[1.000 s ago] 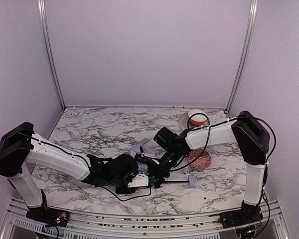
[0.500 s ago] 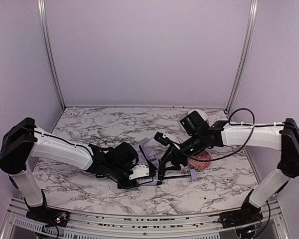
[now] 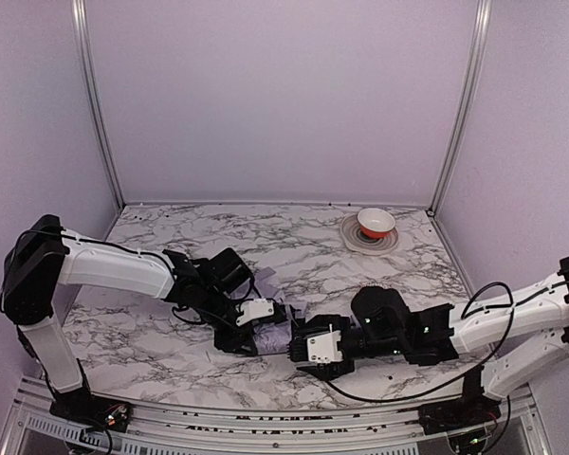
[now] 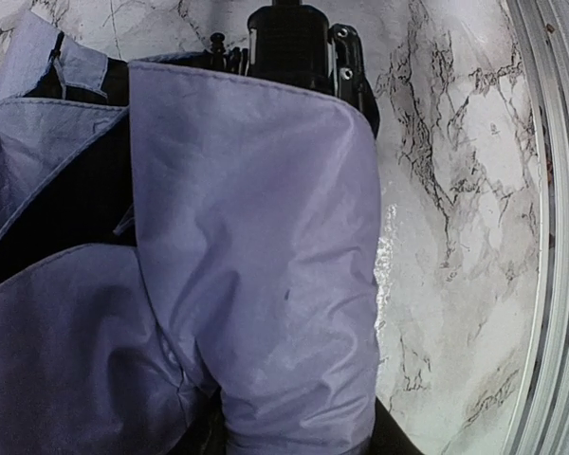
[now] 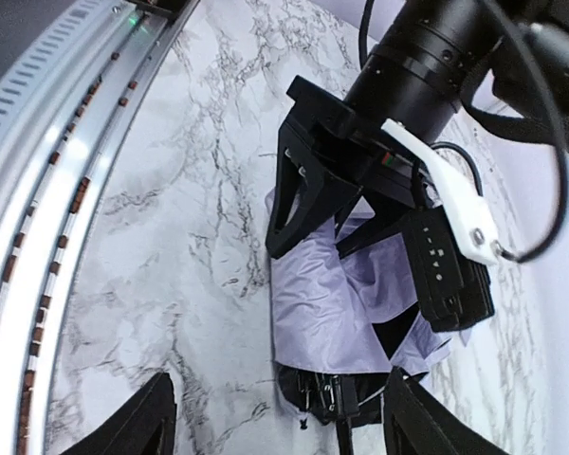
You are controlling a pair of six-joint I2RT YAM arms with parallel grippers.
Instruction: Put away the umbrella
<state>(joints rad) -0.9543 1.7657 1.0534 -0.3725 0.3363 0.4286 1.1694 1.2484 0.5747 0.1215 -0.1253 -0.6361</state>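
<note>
The umbrella (image 3: 277,332) lies on the marble table near the front centre, a bundle of pale lavender canopy with black underside. My left gripper (image 3: 256,327) is shut on the canopy. In the left wrist view the fabric (image 4: 256,246) fills the frame and the black hub (image 4: 299,43) shows at the top. My right gripper (image 3: 305,343) is open, above the table, just right of the umbrella. In the right wrist view its fingers (image 5: 147,417) stand wide on both sides of the hub (image 5: 337,398) below the canopy (image 5: 337,303). Most of the shaft and the handle are hidden.
A red bowl (image 3: 376,222) sits on a grey plate (image 3: 351,235) at the back right. The table's metal front rail (image 3: 266,417) runs close in front of both arms, and it shows in the right wrist view (image 5: 47,171). The right forearm (image 3: 427,334) lies across the front right.
My right arm has swung from above the umbrella to the front right and now points left at it. My left gripper has kept the canopy bundle in about the same place.
</note>
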